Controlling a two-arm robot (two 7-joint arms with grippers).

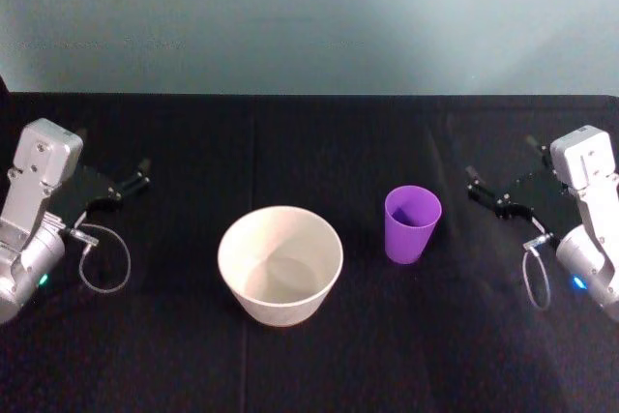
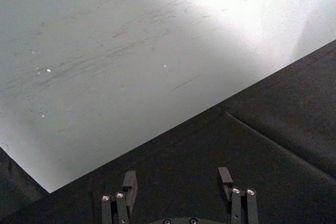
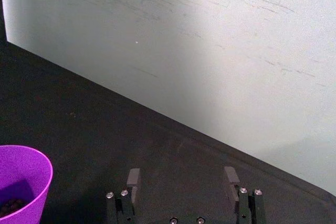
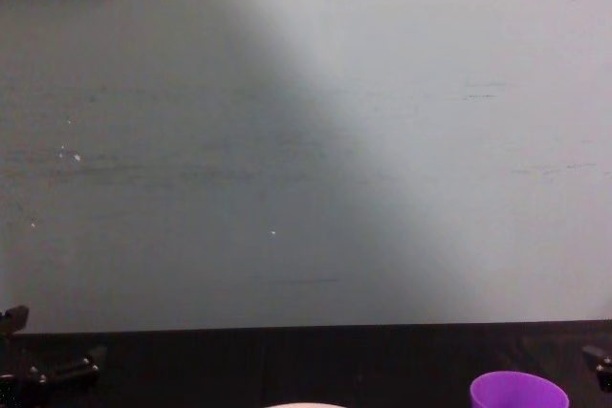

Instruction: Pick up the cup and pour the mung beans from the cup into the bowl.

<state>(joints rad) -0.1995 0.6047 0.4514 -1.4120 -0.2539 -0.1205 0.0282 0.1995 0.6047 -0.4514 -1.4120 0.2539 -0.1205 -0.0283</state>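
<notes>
- Left gripper [image 1: 133, 181] is seen at the left edge of the black table cloth [image 1: 290, 132], held well above it and well apart from both vessels.
- Its fingers [image 2: 129, 180] are spread wide in the left wrist view, with nothing held between them; only black cloth and a pale wall [image 2: 131, 51] are seen ahead of them.
- Bowl [image 1: 279, 302] is placed upright on the cloth, left of centre, between the left gripper and the cup; its whitish inside is seen bare in the head view.
- Cup [image 1: 411, 237] is stood upright just to the right of the bowl, near it but not touching; it is purple and narrower than the bowl.
- Small dark round beans [image 3: 10, 206] are seen low inside the cup [image 3: 26, 182] in the right wrist view.
- Cup rim [image 4: 519, 389] is caught at the lower edge of the chest view, right of centre.
- Right gripper [image 1: 484, 189] is held at the right side of the table, pointed toward the wall and clear of the cup.
- Its fingers [image 3: 230, 176] are spread wide and nothing is gripped.
</notes>
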